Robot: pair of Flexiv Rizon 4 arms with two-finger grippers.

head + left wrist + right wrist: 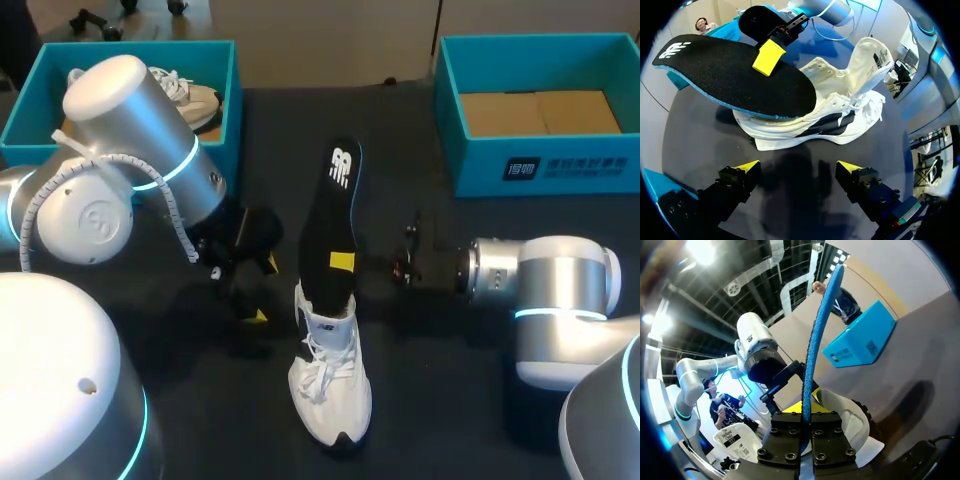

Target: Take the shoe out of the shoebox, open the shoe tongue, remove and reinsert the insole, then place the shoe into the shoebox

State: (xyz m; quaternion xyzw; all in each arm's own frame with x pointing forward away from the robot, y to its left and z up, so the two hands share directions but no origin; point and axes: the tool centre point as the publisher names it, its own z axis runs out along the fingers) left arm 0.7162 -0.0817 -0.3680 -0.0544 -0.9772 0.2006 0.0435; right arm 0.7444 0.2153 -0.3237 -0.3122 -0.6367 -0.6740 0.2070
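Over the white shoe (330, 390), a black insole (330, 225) protrudes.

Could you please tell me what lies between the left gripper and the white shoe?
Only bare dark table: the left wrist view shows nothing between the open left gripper and the shoe.

Dark table (455, 400) holds white shoe (330, 395), left shoebox (231, 110), right shoebox (480, 165).
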